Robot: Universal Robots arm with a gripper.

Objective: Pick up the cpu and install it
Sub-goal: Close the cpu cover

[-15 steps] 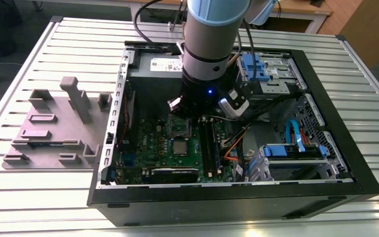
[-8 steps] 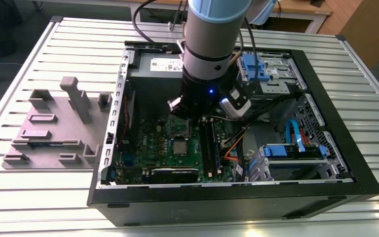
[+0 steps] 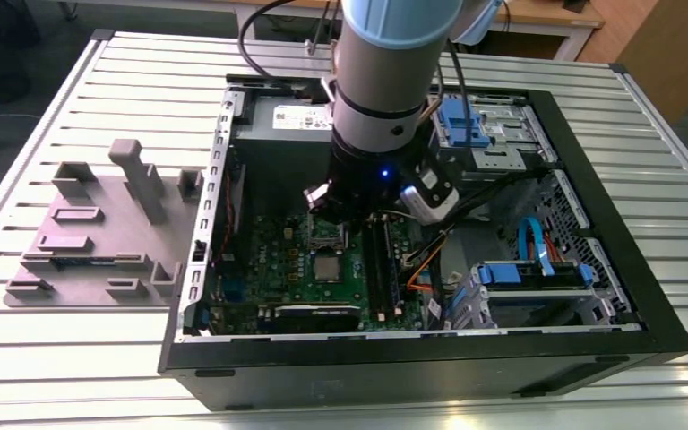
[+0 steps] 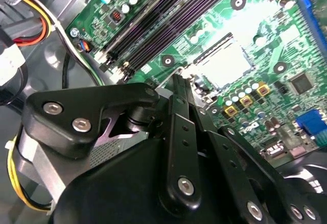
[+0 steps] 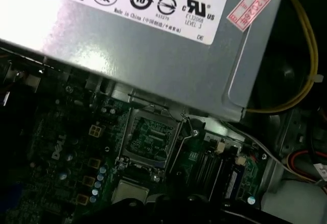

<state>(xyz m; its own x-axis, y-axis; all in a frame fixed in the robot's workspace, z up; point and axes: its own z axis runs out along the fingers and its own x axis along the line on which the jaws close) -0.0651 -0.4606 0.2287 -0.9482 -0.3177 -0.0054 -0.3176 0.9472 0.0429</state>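
showing cpu (image 5: 130, 191) beside socket (image 5: 148, 137), first wrist view

An open computer case (image 3: 416, 376) holding a green motherboard (image 3: 275, 269) sits beside a grey fixture (image 3: 75, 242).

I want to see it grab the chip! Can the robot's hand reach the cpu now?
Probably yes: the cpu lies uncovered on the motherboard, and the hand hangs close over that board.

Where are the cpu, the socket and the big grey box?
cpu (image 5: 129, 191): first wrist view, its pale metal top.
socket (image 5: 148, 137): first wrist view, its open middle.
grey box (image 5: 153, 55): first wrist view, bare grey side.
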